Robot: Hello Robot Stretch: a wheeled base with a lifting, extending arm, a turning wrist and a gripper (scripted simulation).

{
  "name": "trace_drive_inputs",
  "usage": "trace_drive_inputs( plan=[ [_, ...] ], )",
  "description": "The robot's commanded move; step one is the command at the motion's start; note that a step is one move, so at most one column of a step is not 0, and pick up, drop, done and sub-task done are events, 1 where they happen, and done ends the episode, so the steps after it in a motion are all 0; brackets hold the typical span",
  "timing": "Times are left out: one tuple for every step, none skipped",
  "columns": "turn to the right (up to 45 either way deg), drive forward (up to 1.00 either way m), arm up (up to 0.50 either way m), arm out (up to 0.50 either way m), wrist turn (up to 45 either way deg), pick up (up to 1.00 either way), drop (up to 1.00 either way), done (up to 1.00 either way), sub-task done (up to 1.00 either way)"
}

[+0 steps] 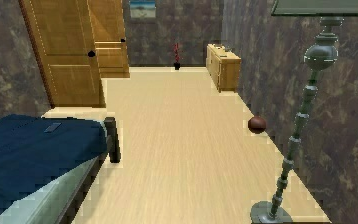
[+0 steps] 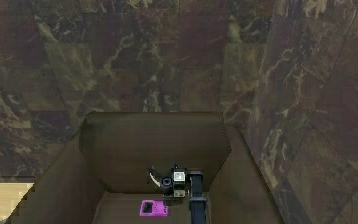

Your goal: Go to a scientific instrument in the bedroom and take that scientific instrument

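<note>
Reaching near a purple object [image 2: 154,208], the gripper [image 2: 154,179] has jaws whose state cannot be told.

A home bedroom: a bed [image 1: 37,150] with a blue cover, a wooden door [image 1: 67,50], a low wooden cabinet [image 1: 223,66] and a floor lamp [image 1: 302,120].

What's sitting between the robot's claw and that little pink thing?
Nothing: in the arm side view, just a stretch of bare brown surface shows between the gripper and the pink thing.
</note>
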Motion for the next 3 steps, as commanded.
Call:
trace_drive_inputs(
  plan=[
    [0.0,0.00,-0.30,0.00,0.0,0.00,0.00,0.00,0.00],
    [0.0,0.00,0.00,0.00,0.0,1.00,0.00,0.00,0.00],
    [0.0,0.00,0.10,0.00,0.0,0.00,0.00,0.00,0.00]
  ],
)
